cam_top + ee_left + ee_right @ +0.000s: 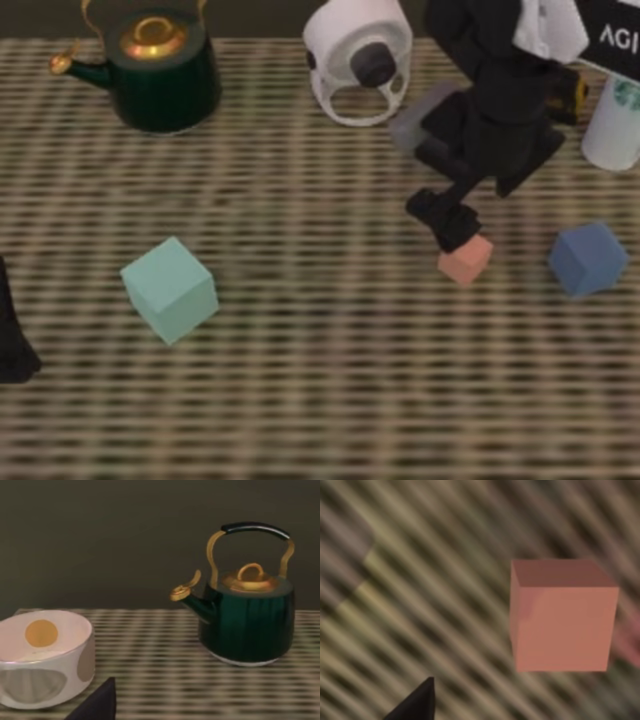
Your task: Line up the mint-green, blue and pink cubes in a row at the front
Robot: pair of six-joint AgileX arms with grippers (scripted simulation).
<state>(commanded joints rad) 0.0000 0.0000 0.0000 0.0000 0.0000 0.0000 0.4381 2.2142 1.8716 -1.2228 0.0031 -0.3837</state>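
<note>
The mint-green cube [170, 288] sits left of the table's middle, and the blue cube [588, 258] rests near the right edge. Between them, right of centre, lies the small pink cube [466, 260]. My right gripper [450, 222] hangs open just behind the pink cube, partly over its far edge. In the right wrist view the pink cube [562, 615] lies on the woven mat, apart from the one dark fingertip [422, 700] that shows. Nothing is held. My left gripper [12, 345] is parked at the left edge, open.
At the back left stands a dark green kettle [160, 65] with gold trim, also in the left wrist view as the kettle [247, 620]. A white round object [358, 60] is at the back centre, a white cup [612, 120] at back right. A white bowl [42, 655] shows beside the left gripper.
</note>
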